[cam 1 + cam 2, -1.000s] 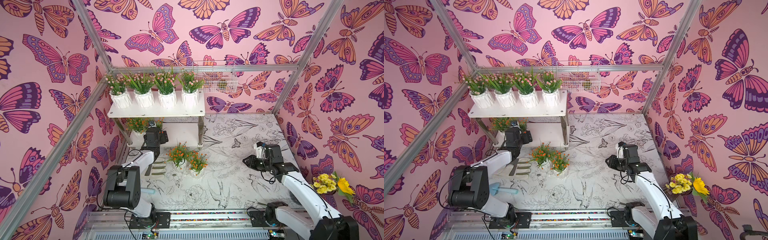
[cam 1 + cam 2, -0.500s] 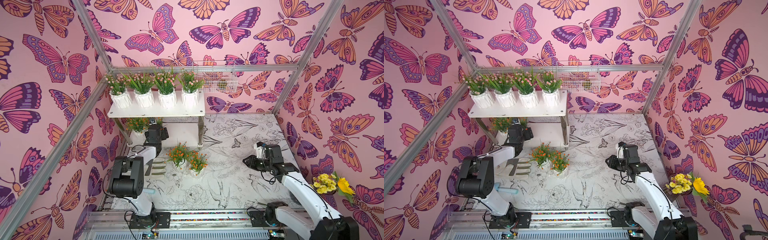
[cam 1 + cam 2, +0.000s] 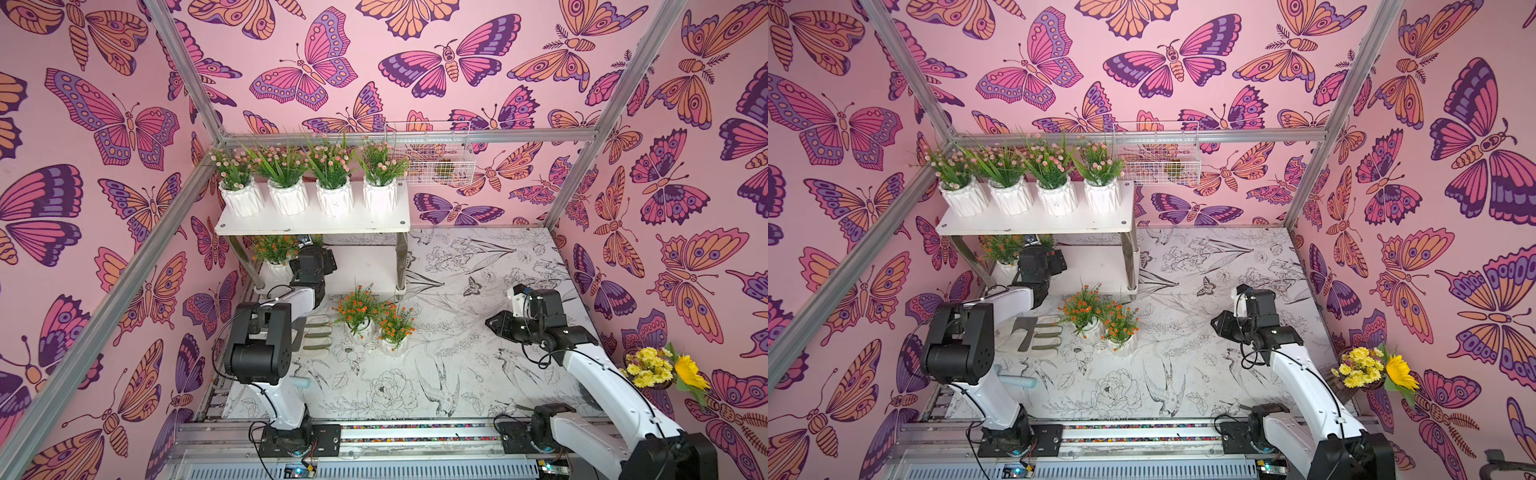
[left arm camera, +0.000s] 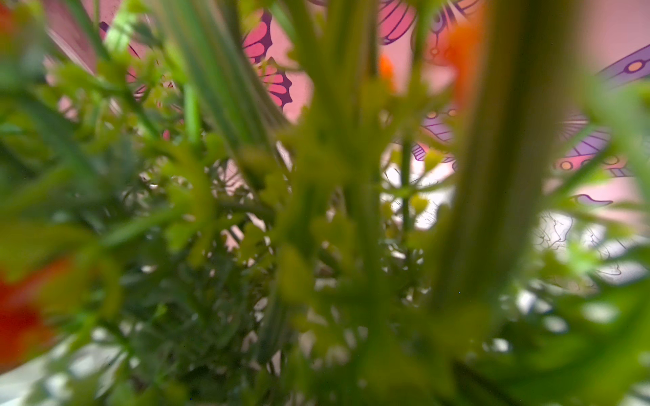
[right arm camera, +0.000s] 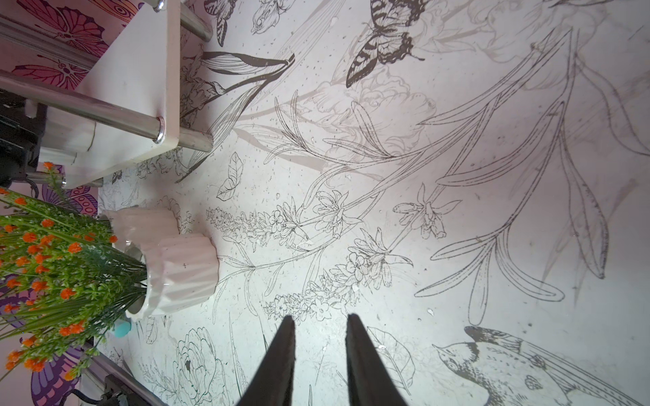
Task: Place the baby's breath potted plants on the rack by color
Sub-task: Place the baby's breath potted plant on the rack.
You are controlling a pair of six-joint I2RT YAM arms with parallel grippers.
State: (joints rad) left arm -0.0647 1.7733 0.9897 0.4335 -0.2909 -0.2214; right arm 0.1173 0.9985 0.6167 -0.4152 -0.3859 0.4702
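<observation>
Pots with pink blooms (image 3: 309, 174) fill the rack's (image 3: 311, 224) top shelf in both top views; left claw (image 3: 308, 244) sits beneath it by an orange pot (image 3: 274, 251). Left wrist: blurred leaves (image 4: 316, 211) hide whether it grips. Right wrist: right claw (image 5: 319, 318) apart, empty; two orange pots (image 5: 183, 270) on the desk (image 5: 457, 246).

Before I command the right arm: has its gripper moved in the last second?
No. The black right gripper holds the same spot beside the table mat's printed black butterfly.

no text, label, brand or number is readable — the butterfly walls (image 3: 374, 62) and table mat (image 3: 457, 374) carry drawings only.
</observation>
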